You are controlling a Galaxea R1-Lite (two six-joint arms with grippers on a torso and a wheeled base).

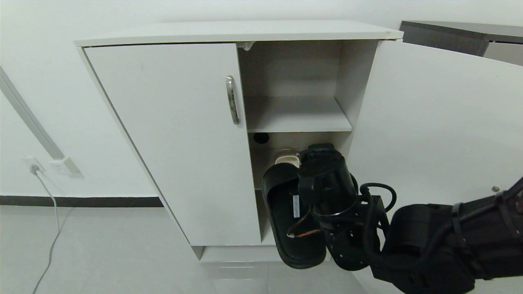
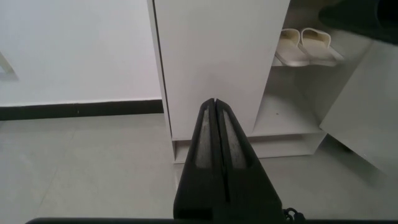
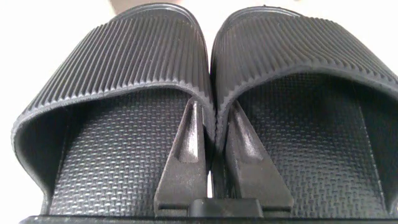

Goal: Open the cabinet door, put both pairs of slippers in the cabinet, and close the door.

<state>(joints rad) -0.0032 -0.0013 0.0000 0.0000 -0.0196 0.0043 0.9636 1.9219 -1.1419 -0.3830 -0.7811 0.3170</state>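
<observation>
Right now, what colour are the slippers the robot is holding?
The slippers are black, with ribbed straps; the right wrist view shows this best.

black slippers [image 3: 124, 93] [image 3: 311, 81]: two
cream slippers [image 2: 291, 48] [image 2: 320, 45]: two
cabinet [image 1: 237, 32]: one
cabinet doors [image 1: 171, 143] [image 1: 429, 122]: two
door handle [image 1: 232, 100]: one
wall sockets [image 1: 32, 164] [image 1: 61, 165]: two
cable [image 1: 53, 228]: one
claws [image 2: 214, 104] [image 3: 214, 107]: two

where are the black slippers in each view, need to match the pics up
Head view: black slippers at the cabinet's open lower compartment, in front of the white slippers.
Left wrist view: the dark shape next to the white slippers, probably them.
Right wrist view: up close, side by side, pinched by the right gripper.
Shared landmark: the white slippers on their shelf, in the head and left wrist views.
</observation>
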